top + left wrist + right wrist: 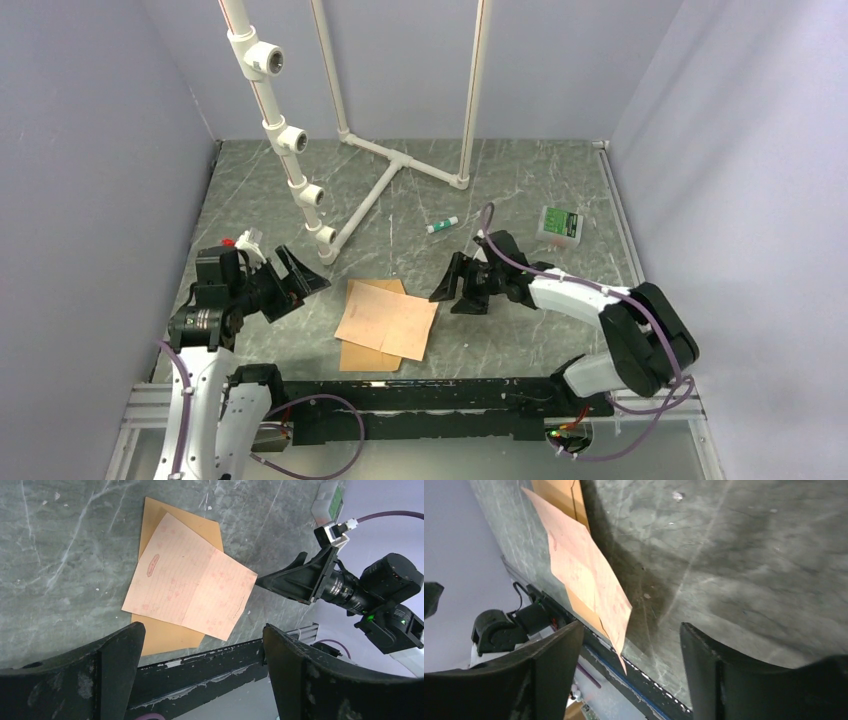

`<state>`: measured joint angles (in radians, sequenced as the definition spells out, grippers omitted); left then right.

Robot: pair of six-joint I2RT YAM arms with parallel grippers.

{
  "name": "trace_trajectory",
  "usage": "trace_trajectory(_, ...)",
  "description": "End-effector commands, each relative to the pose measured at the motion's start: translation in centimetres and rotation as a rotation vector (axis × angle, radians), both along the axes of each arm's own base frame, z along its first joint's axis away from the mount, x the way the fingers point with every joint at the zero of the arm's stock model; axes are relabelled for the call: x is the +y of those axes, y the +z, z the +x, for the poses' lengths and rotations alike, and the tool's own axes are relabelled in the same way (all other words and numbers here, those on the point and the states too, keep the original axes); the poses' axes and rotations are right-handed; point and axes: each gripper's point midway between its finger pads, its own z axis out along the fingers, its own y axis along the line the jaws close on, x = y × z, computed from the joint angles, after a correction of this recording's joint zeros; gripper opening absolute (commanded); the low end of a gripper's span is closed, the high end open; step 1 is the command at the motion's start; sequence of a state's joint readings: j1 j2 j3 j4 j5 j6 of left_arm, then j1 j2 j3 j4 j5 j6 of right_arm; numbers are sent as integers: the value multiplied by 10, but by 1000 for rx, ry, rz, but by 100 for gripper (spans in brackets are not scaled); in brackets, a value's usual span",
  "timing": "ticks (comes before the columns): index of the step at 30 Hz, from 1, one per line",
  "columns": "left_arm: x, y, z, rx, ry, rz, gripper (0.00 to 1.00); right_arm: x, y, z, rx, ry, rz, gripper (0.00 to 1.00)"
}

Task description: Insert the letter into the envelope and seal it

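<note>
Letter [388, 318] is centre frame, lying on the envelope [365, 358], whose long axis runs top-to-bottom. My right pincer [445, 302] is released and empty, just right of the letter's right corner. It looks nearer than my left pincer [312, 293], also released.

One letter [388, 320], one envelope [364, 358] — two hands [297, 278] [458, 290]

A grey-green marbled table [520, 330] carries a brown envelope [362, 358] lying flat near its front edge. The pale pink letter [388, 320] lies askew on top of it, its right part over the tabletop. Further back are a small glue stick [441, 226], a green-labelled box [560, 225] and the foot of a white pipe frame [385, 180]
</note>
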<state>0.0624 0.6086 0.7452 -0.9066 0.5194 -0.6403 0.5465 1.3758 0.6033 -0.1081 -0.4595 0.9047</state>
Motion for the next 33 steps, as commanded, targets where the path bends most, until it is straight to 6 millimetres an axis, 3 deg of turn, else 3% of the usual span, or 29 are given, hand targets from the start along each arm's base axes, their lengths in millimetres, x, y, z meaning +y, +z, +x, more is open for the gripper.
trace_trajectory(1, -1, 12, 13, -67, -13, -4, 93, 29, 15, 14, -99, 75, 117, 68)
trace_trajectory(5, -1, 11, 19, -62, -9, -13, 93, 36, 0, 19, -79, 97, 105, 54)
trace_trajectory(9, -4, 14, 23, -85, -26, -29, 93, 45, 14, 27, -179, 119, 145, 46)
trace_trajectory(11, -6, 22, 24, -115, -45, -25, 93, 49, 24, 30, -205, 150, 151, 31)
trace_trajectory(13, -6, 32, 23, -158, -72, -7, 93, 50, 37, 31, -242, 170, 169, 4)
trace_trajectory(14, -7, 39, 22, -182, -90, -3, 93, 50, 44, 32, -266, 178, 170, 0)
trace_trajectory(18, -17, 74, 16, -331, -173, -7, 93, 44, 75, 36, -350, 230, 108, 0)
trace_trajectory(24, -28, 150, 8, -639, -277, 11, 93, 25, 134, 40, -540, 308, -11, 0)
trace_trajectory(28, -38, 196, 6, -810, -337, -34, 93, 21, 176, 34, -680, 414, -13, 0)
trace_trajectory(33, -49, 243, 9, -958, -358, -193, 93, 14, 211, 20, -774, 534, -27, 0)
